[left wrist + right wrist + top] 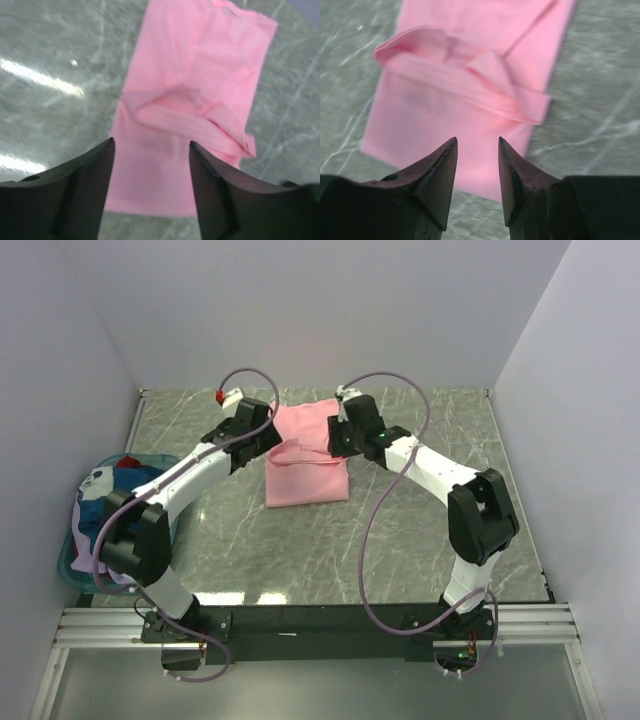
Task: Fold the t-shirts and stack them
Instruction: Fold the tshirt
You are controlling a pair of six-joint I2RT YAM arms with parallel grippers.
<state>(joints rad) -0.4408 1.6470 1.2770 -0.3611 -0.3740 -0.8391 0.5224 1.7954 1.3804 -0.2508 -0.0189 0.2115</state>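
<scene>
A light pink t-shirt (305, 468) lies folded into a long strip on the grey marble table, with a loose fold across its middle. It also shows in the left wrist view (195, 85) and in the right wrist view (470, 75). My left gripper (151, 145) is open and empty, hovering above the shirt's left edge. My right gripper (477, 141) is open and empty, above the shirt's right edge. From above, both grippers hang over the shirt's far part, left (262, 430) and right (340, 430). Other bunched shirts (110, 490), blue, white and red, sit in the basket.
A teal plastic basket (70, 570) stands at the table's left edge beside the left arm. White walls close the table in at the back and sides. A black rail (320, 620) runs along the near edge.
</scene>
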